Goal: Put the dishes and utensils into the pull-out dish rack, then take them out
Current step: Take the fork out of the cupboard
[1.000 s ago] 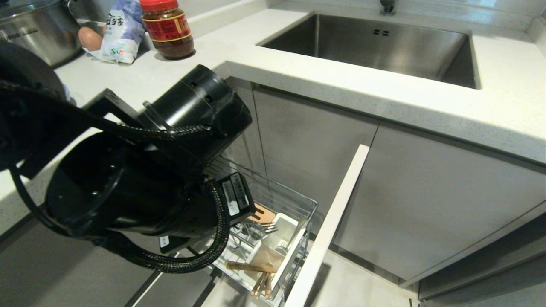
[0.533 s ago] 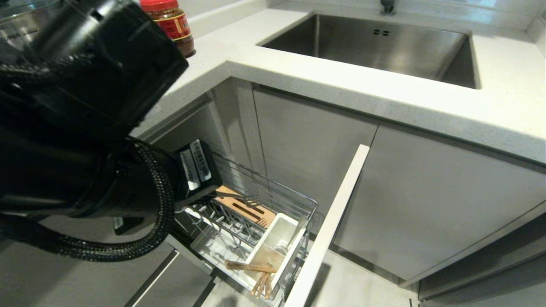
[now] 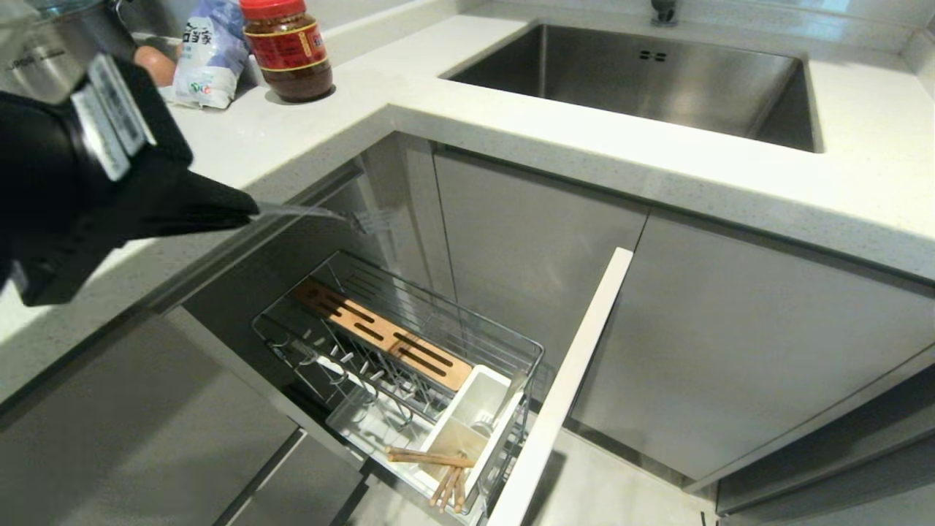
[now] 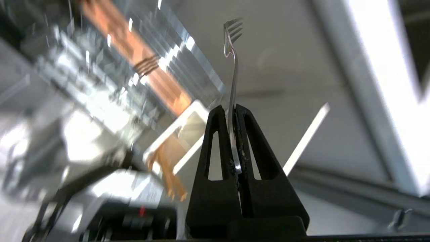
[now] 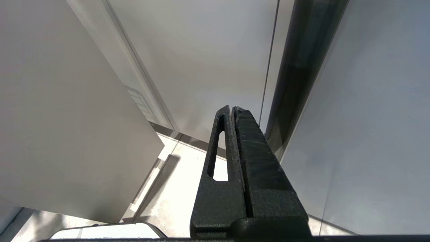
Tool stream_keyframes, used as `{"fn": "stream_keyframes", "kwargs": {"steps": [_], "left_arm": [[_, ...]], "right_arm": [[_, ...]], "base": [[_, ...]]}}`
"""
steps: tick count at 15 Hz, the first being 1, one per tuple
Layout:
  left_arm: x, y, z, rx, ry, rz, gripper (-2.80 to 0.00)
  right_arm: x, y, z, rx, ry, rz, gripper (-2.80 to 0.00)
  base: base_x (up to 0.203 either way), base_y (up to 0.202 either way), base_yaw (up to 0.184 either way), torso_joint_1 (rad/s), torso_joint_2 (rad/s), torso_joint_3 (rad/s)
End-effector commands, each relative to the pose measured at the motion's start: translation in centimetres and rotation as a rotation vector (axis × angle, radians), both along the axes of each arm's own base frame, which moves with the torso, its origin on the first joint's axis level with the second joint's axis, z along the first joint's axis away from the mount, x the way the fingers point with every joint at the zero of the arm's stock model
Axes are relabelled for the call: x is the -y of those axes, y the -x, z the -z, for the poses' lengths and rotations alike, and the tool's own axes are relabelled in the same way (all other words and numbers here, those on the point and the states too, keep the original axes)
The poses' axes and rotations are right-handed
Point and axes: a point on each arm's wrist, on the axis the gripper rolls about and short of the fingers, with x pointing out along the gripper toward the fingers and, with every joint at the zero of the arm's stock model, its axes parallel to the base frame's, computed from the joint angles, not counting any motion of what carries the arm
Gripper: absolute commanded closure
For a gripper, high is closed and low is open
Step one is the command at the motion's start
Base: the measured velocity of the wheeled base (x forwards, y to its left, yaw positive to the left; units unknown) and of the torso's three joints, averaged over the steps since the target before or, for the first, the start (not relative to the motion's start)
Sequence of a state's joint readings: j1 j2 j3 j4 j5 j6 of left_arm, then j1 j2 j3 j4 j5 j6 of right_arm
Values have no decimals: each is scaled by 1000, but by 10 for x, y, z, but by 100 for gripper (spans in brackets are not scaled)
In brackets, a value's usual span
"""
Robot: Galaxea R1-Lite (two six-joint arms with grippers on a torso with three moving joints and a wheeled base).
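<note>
L gripper (image 4: 234, 111) pinches slim silver metal fork (image 4: 232, 84) by handle, tines out, level w/ white counter edge (image 3: 511, 139), above chrome wire pull-out rack (image 3: 409, 343). Judged: unload step; next needs carry to counter, gentle set-down. Pale wooden chopsticks (image 3: 438, 467) lie in rack. R gripper (image 5: 231, 111) pressed together, parked by cabinet.

- White countertop (image 3: 453, 95), carrying a steel pot (image 3: 44, 51), an egg (image 3: 150, 64), a printed bag (image 3: 208, 55) and a red-lidded jar (image 3: 287, 50), all at the back left.
- Steel sink (image 3: 643, 77) set in it.
</note>
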State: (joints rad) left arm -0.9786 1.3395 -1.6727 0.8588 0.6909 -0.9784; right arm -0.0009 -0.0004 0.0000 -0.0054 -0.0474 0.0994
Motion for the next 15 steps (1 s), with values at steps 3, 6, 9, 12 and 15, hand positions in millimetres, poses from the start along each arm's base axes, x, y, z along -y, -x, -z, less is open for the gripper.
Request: {"fn": "stream_keyframes", "kwargs": {"steps": [3, 6, 9, 12, 15], "left_arm": [[-34, 18, -24, 181, 28, -129, 0], [-44, 15, -30, 243, -7, -263, 0], [-63, 14, -40, 306, -22, -387, 0], [-89, 20, -49, 366, -39, -558, 0], [-116, 42, -55, 415, -49, -744, 0]], "right_arm": [[0, 0, 0, 5, 0, 1, 0], [0, 0, 0, 5, 0, 0, 0], [0, 0, 0, 5, 0, 0, 0], [0, 0, 0, 5, 0, 1, 0], [0, 0, 0, 5, 0, -1, 0]], "base": [[0, 0, 0, 0, 0, 0], [0, 0, 0, 0, 0, 0], [0, 0, 0, 0, 0, 0], [0, 0, 0, 0, 0, 0], [0, 0, 0, 0, 0, 0]]}}
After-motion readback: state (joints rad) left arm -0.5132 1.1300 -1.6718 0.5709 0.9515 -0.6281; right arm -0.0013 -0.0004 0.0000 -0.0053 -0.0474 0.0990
